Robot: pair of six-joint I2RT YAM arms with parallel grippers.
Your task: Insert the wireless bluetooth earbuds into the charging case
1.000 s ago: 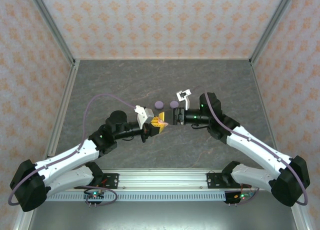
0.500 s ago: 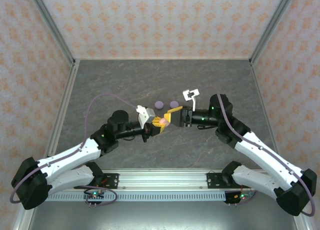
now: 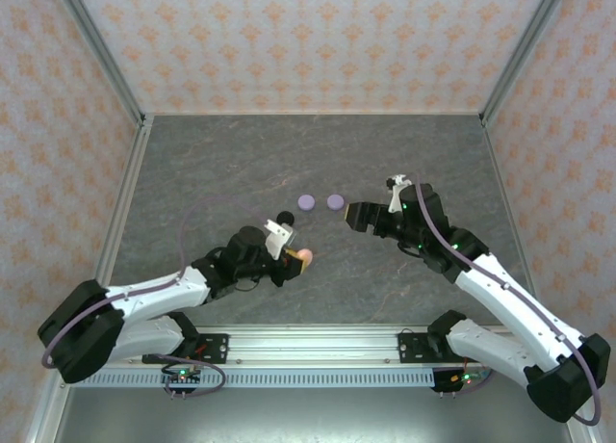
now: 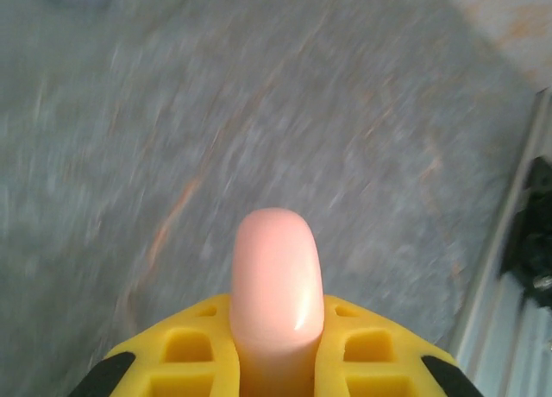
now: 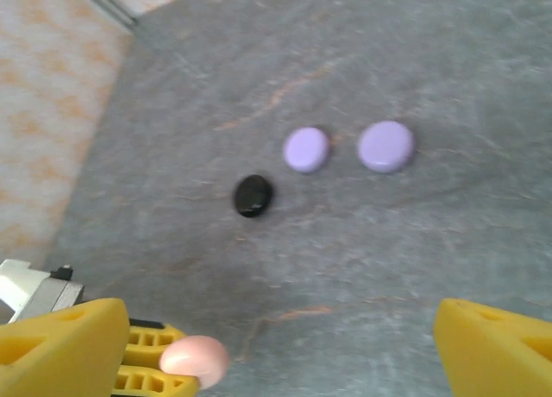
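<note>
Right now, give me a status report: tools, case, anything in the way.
Left tool shut on pink case. Right tool open, holding nothing. Two lavender cases, black case on table, untouched.

Robot lab cell; patterned panel walls (image 3: pixel 289 39); aluminium mounting rail (image 3: pixel 318 348).

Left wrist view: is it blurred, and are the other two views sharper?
Left wrist view: the table is smeared by motion, the pink case sharp with a small glint. Right wrist view: slightly soft, purple discs clear enough. Top view: sharp, evenly lit.
</note>
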